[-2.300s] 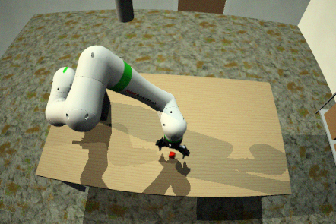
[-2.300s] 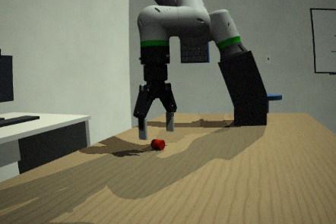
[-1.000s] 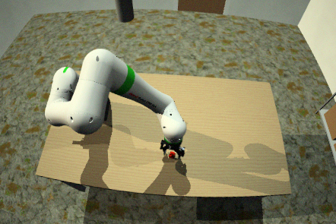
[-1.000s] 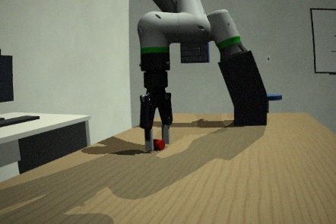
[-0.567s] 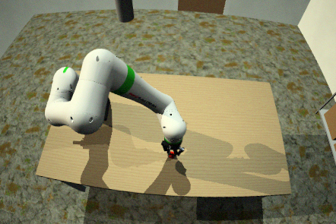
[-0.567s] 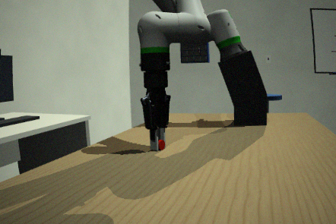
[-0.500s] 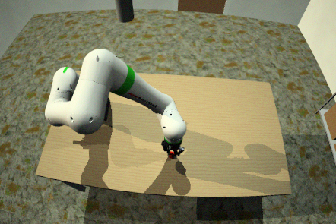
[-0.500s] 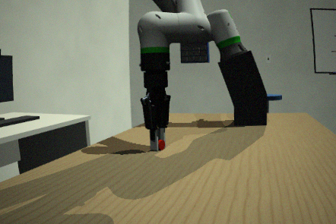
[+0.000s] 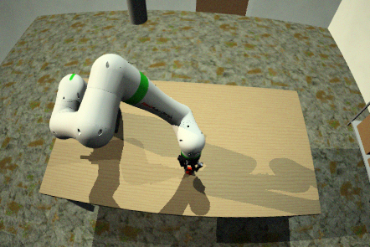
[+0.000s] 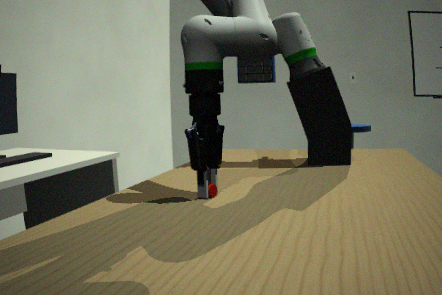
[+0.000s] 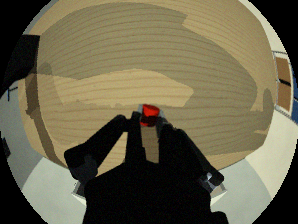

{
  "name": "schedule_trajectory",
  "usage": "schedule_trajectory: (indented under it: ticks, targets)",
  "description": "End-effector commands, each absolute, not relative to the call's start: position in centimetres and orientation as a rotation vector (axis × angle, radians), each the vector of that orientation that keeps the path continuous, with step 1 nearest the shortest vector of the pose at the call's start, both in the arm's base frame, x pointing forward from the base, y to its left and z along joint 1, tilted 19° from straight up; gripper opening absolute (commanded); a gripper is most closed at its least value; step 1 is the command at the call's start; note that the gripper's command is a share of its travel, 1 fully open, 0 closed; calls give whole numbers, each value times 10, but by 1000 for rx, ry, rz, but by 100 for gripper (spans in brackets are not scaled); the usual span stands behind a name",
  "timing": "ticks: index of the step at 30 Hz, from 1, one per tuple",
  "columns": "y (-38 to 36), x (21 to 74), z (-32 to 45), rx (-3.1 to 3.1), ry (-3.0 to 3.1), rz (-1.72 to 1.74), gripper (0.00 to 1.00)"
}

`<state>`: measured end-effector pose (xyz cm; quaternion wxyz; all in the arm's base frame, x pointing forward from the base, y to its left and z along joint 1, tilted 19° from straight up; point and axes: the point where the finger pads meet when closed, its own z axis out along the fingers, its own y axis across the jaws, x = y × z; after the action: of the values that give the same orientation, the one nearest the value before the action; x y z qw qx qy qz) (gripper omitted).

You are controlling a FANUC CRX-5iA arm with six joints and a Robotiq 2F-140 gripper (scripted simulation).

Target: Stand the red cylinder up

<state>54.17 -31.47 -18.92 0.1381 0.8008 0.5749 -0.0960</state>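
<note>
The red short cylinder is small and lies on its side on the wooden table top. My gripper points straight down and its fingers are shut on the cylinder at table level. In the exterior view the cylinder shows as a red round face beside the fingertips of the gripper. In the top view the cylinder is a red spot under the gripper, near the table's front middle.
The arm's dark base stands at the back of the table. A dark grey upright cylinder stands on the floor beyond the table. A white desk is off to the left.
</note>
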Motion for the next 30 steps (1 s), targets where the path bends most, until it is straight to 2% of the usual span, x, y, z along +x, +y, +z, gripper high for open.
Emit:
schedule_trajectory:
  ticks: [1,30]
  targets:
    - [-315,542,-189,2316,1663,-277,19]
    - [-306,542,-164,2316,1663,-277,19]
